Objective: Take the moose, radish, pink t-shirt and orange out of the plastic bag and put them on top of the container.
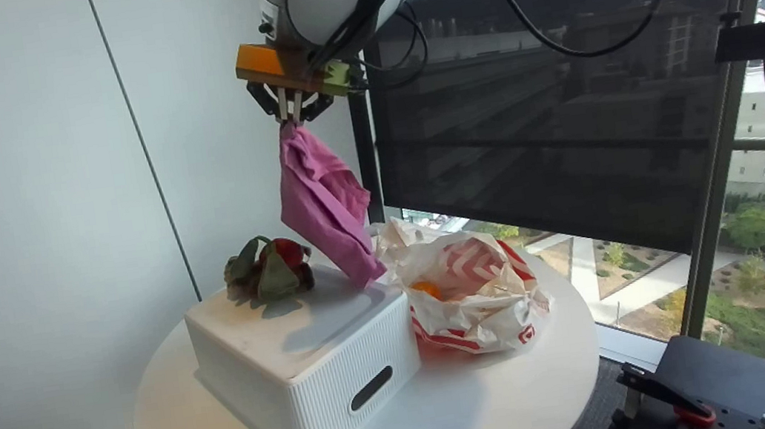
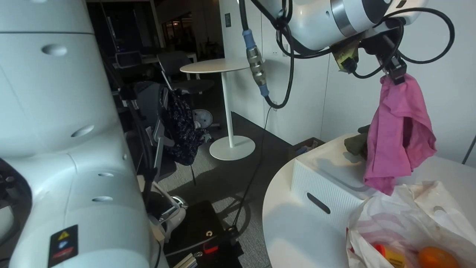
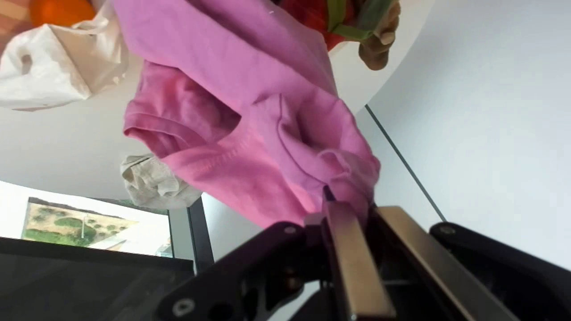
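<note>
One radish (image 3: pixel 310 20) and one moose (image 3: pixel 375 52) on the one container (image 1: pixel 350 357) are cut off in the wrist view; so, in an exterior view, is one orange (image 2: pixel 438 257) inside one plastic bag (image 2: pixel 411 204) by the tabletop's (image 1: pixel 519 390) window-side edge. A greyish thing (image 3: pixel 156 183) at that edge is hard to make out. One pink t-shirt (image 1: pixel 322 197) hangs beneath the tool (image 1: pixel 290 117), which clamps its top; contact with the container is unclear.

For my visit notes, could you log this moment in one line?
gripper: closed on shirt | shirt: hanging, not yet placed | on box: moose, radish | in bag: orange, yellow item
</note>
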Controlling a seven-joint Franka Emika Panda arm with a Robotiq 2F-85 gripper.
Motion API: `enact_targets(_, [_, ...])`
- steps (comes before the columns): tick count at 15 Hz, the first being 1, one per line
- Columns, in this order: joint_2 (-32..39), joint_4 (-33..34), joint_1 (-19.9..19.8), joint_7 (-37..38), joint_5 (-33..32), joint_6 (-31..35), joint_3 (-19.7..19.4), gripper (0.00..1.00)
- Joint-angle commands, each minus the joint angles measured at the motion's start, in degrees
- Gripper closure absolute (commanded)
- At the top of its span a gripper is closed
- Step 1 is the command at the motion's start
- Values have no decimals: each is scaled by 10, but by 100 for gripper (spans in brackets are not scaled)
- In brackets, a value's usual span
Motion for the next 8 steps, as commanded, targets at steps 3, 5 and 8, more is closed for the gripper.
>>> enact_targets(3, [17, 10, 4, -67, 95, 124, 22, 89])
enact_targets(5, [34, 11, 6, -105, 136, 142, 38, 90])
enact_targets(8, [72, 10, 3, -166, 195, 147, 69, 89])
